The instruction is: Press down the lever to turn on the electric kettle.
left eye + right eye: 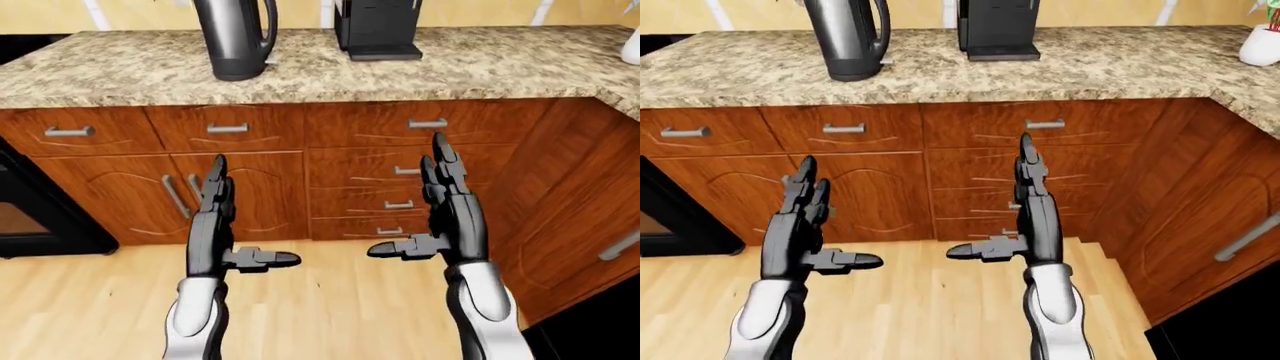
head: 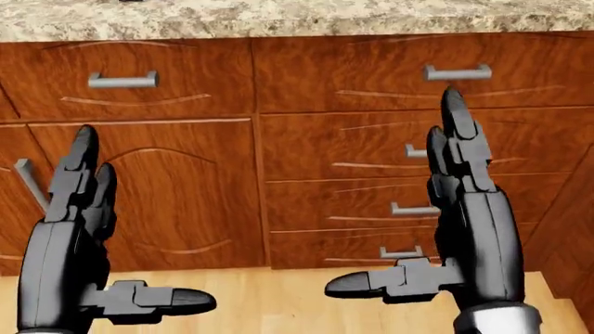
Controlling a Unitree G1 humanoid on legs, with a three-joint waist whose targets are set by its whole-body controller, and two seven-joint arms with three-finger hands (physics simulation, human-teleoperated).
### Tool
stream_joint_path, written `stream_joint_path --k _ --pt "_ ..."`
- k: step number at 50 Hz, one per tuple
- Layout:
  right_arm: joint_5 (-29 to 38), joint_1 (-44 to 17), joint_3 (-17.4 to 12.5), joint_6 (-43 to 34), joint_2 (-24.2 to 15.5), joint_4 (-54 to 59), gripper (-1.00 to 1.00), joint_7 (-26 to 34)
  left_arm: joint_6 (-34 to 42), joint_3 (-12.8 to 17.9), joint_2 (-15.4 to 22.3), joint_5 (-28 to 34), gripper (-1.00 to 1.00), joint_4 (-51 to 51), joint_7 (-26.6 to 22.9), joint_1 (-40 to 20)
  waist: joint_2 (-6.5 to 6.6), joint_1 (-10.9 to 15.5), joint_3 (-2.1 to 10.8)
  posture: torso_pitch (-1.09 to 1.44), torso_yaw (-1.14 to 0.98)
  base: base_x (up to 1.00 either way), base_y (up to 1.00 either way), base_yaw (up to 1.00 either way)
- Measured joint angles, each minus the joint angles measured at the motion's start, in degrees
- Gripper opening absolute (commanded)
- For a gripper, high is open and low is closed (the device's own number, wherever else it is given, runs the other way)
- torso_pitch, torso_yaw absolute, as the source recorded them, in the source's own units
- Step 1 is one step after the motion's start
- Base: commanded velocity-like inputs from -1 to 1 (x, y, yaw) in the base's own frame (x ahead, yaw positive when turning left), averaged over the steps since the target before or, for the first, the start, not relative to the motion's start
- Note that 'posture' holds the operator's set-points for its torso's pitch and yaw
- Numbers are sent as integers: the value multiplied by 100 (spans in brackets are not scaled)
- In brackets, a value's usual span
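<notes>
The electric kettle (image 1: 235, 37), dark grey metal with a black handle on its right side, stands on the granite counter (image 1: 120, 75) at the top left of the left-eye view. A small tab (image 1: 886, 61) shows low by the handle. Both my hands are raised before the wooden cabinets, well below the kettle and apart from it. My left hand (image 1: 238, 225) is open, fingers up and thumb out to the right. My right hand (image 1: 420, 206) is open, fingers up and thumb out to the left. Both hold nothing. They also show in the head view, left (image 2: 102, 236) and right (image 2: 418, 209).
A black coffee machine (image 1: 378, 30) stands on the counter right of the kettle. A white pot (image 1: 1260, 45) sits at the far right. A black oven (image 1: 30, 217) is at the left. The counter turns a corner, with cabinets (image 1: 590, 217) on the right.
</notes>
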State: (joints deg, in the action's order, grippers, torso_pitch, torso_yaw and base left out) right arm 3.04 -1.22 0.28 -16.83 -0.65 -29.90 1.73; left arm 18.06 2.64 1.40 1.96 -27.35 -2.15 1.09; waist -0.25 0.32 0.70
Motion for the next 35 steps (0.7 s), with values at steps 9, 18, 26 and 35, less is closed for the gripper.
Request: stream_joint_path --k 9,18,26,35 --pt "155 -41 13 -689 -15 -206 100 2 743 122 30 29 100 -369 -79 -13 -5 -6 -154 0 0 0 0 0" --pt "200 -387 -149 -917 -77 -570 100 67 1419 297 128 18 100 -1277 -163 -344 10 -8 -137 0 0 0 0 0" --pt "199 -541 -413 -1213 -177 -835 100 -7 2238 556 242 -69 100 -2093 -214 -578 14 -11 -174 0 0 0 0 0" --pt "224 -590 -449 -1516 -204 -1222 100 -93 2876 755 353 -141 100 -2764 -238 -770 19 3 -175 0 0 0 0 0"
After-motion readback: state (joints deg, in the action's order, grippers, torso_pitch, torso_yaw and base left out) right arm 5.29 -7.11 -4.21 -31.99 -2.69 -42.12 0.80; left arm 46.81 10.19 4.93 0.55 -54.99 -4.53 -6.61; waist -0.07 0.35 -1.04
